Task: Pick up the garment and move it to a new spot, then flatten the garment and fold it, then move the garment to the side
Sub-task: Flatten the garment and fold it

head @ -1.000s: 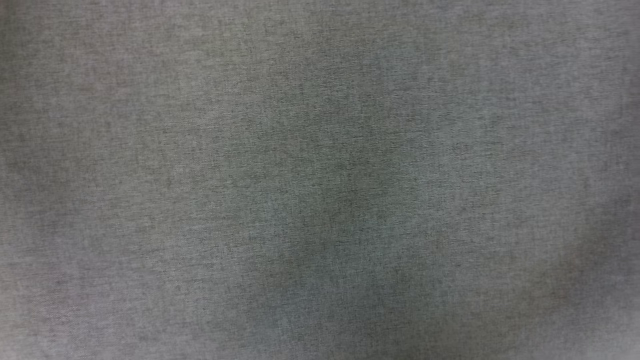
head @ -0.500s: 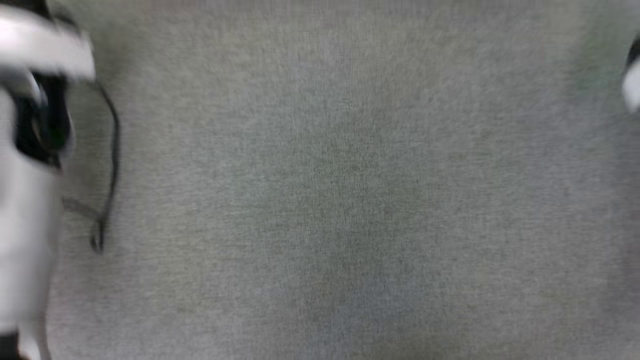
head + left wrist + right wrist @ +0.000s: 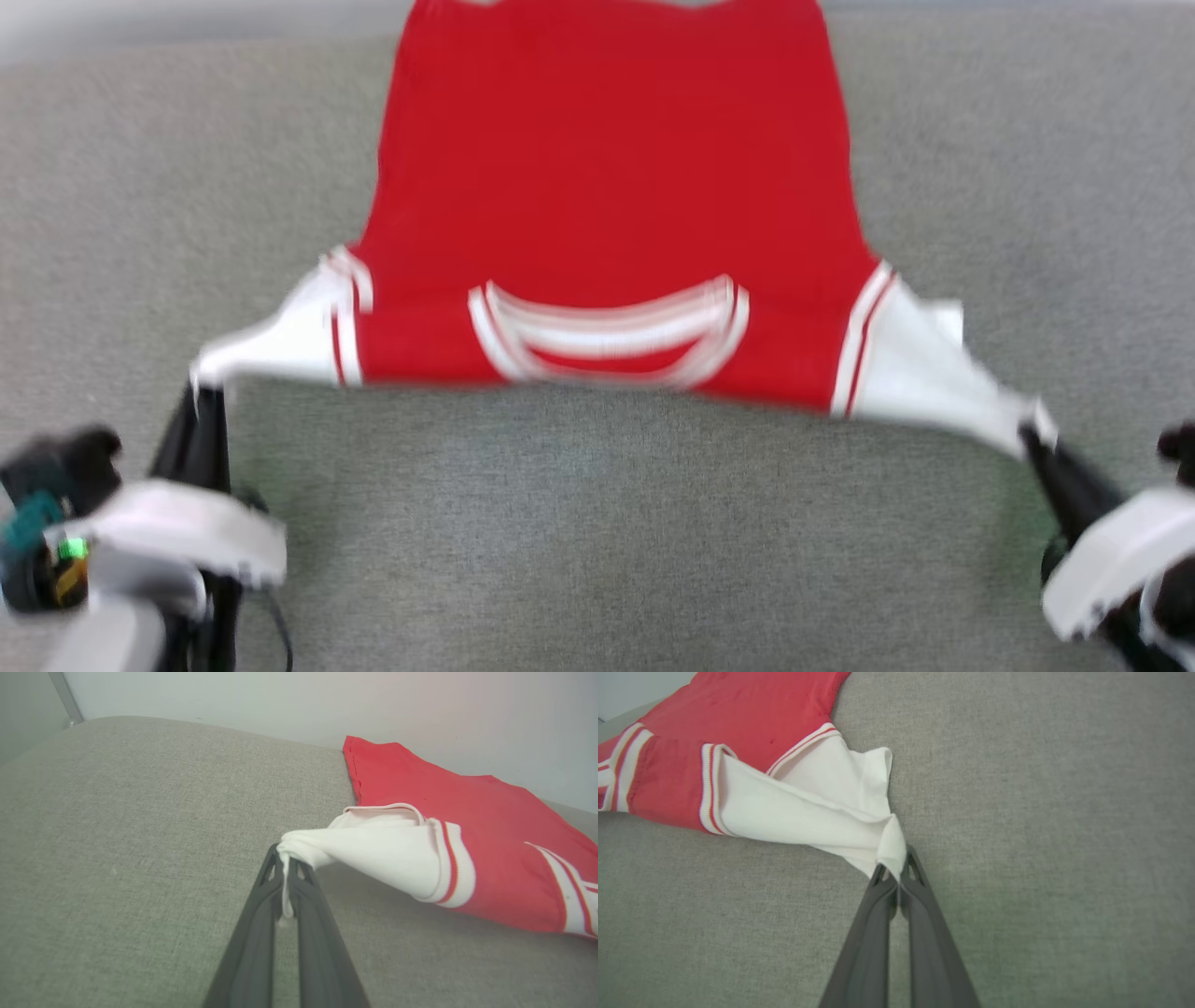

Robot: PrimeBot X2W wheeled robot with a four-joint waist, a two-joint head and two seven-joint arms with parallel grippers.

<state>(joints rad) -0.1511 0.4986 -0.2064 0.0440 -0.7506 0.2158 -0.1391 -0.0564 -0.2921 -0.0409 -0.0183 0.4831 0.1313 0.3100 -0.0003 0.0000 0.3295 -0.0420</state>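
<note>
The garment (image 3: 607, 168), a red jersey T-shirt with white sleeves and a striped collar (image 3: 611, 336), lies spread on grey fabric with its collar toward me and plain side up. My left gripper (image 3: 201, 390) is shut on the tip of the white sleeve at the left, pulling it taut. In the left wrist view the left gripper (image 3: 284, 858) pinches that sleeve (image 3: 373, 854). My right gripper (image 3: 1027, 431) is shut on the other white sleeve's tip. The right wrist view shows the right gripper (image 3: 896, 865) clamping that sleeve (image 3: 808, 807). The lettering is hidden.
The grey fabric surface (image 3: 607, 523) stretches wide on the left, right and near sides of the garment. A pale wall (image 3: 280, 700) rises behind the surface's far edge, where the garment's hem (image 3: 355, 751) lies.
The head camera has swung: earlier it showed bare grey fabric, then a blurred left arm, and now the stretched garment and both grippers have come into view.
</note>
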